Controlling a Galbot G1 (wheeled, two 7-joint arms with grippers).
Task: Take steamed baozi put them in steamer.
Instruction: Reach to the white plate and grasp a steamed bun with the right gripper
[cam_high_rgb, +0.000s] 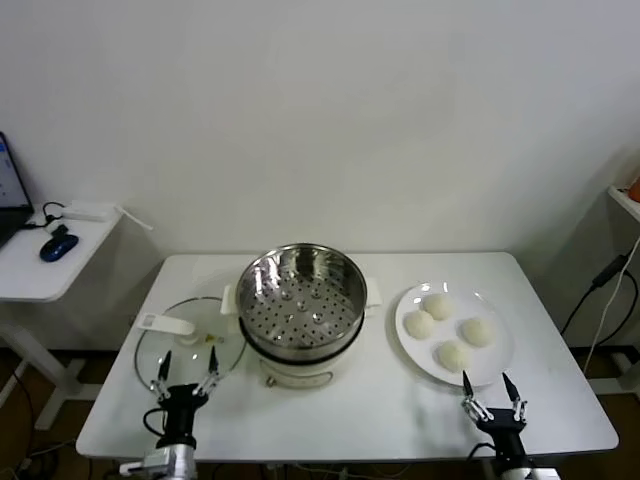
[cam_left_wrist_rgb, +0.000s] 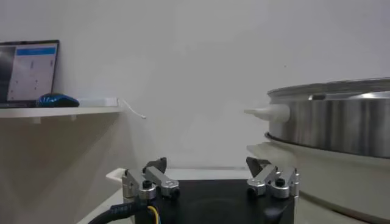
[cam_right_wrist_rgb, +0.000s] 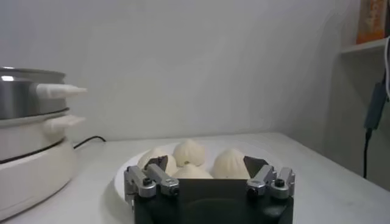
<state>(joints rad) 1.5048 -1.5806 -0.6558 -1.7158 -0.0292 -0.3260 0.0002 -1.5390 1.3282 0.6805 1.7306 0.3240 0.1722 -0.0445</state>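
Note:
Several off-white baozi (cam_high_rgb: 452, 354) lie on a white round plate (cam_high_rgb: 500, 370) on the right of the table; in the right wrist view the baozi (cam_right_wrist_rgb: 187, 153) sit just beyond the fingertips. The steel steamer (cam_high_rgb: 300, 300) with its perforated tray stands at the table's middle on a white base and holds no buns; it also shows in the left wrist view (cam_left_wrist_rgb: 332, 128) and the right wrist view (cam_right_wrist_rgb: 24, 100). My right gripper (cam_high_rgb: 494, 396) is open and empty, just in front of the plate. My left gripper (cam_high_rgb: 186, 376) is open and empty, over the near edge of the glass lid.
A flat glass lid (cam_high_rgb: 190, 345) with a white handle lies left of the steamer. A side table (cam_high_rgb: 40, 265) with a blue mouse and a laptop stands at far left. A shelf (cam_high_rgb: 625, 195) and hanging cables are at far right.

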